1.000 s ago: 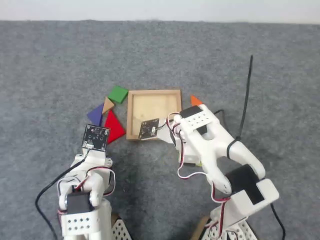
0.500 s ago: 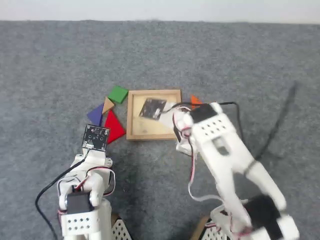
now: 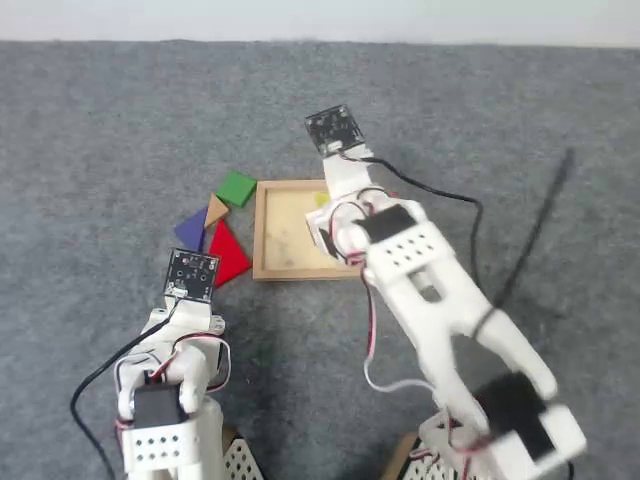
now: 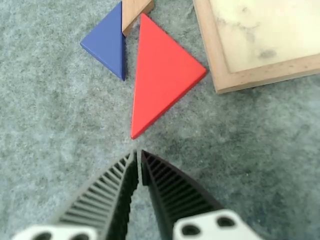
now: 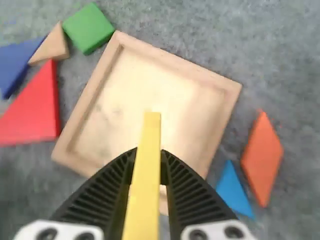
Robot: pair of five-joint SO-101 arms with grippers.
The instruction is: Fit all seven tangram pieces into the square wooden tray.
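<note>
Two ribbed black fingers of the right gripper pinch a flat yellow wooden tangram piece edge-on over the square wooden tray, whose pale floor lies bare. The left gripper, clenched on itself, sits near a smooth red wooden triangle on grey felt.

Four triangles: red, dark blue, tan, light blue. One green square, one orange parallelogram, one yellow piece. One tray, two tools.
</note>
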